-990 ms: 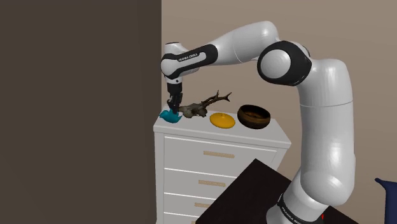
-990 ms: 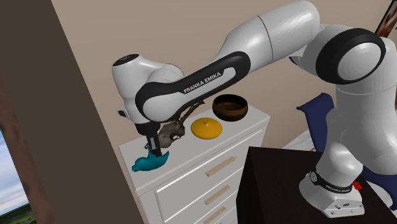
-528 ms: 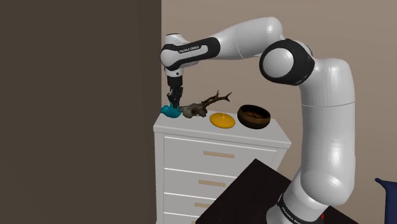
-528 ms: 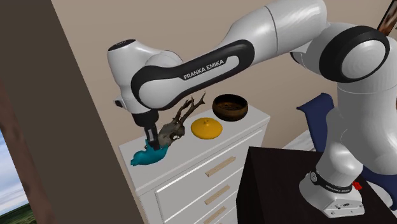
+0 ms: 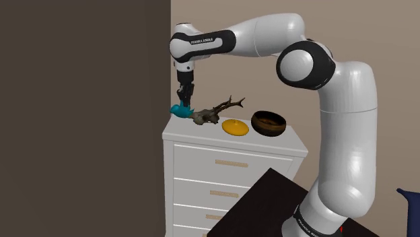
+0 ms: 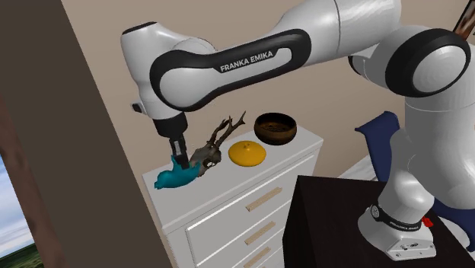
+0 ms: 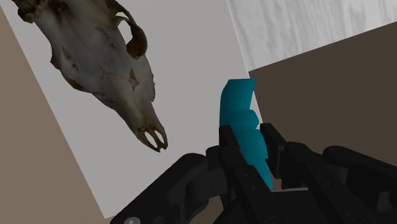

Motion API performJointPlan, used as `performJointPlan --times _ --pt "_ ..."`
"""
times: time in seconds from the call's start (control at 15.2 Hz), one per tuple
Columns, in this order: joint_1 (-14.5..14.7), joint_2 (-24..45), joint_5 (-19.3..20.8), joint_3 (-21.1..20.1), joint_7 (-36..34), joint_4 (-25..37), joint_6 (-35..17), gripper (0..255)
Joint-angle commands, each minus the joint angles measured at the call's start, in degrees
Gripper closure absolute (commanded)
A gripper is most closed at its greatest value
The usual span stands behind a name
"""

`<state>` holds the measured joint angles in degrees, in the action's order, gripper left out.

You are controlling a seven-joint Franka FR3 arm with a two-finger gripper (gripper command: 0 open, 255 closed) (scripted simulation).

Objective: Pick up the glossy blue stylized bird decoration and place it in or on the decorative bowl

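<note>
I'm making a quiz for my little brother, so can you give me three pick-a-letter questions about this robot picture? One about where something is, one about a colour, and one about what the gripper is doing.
1. On the white dresser, the antlered skull lies:
A. between the bird figure and the orange dish
B. on top of the bird figure
C. inside the orange dish

2. The bird figure is:
A. red
B. teal blue
C. yellow

3. The gripper is:
A. open with nothing in it
B. shut on the bird figure
C. shut on the antlered skull

Answers:
1 A: the shoulder view shows bird, skull and dish in a row.
2 B: it is glossy teal in every view.
3 B: the wrist view shows it clasped on both sides.
</note>
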<state>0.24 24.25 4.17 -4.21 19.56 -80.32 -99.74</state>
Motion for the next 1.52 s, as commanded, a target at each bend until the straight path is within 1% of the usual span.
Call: performJointPlan --times 0.0,0.46,0.92,0.99,1.19,1.45 --pt "0.03 -0.21 -0.03 -0.01 0.05 1.13 1.34 255" --pt "0.17 0.04 -0.05 -0.04 0.29 6.9 6.86 255" --pt "0.4 1.28 0.02 -0.04 0.54 14.24 12.96 255" --pt "0.4 1.31 0.02 -0.04 0.54 14.44 13.13 255" --pt "-1.98 -4.89 -0.42 0.71 3.29 5.51 10.25 255" --pt "-4.85 -11.66 -0.79 2.12 7.32 -3.6 7.68 255"
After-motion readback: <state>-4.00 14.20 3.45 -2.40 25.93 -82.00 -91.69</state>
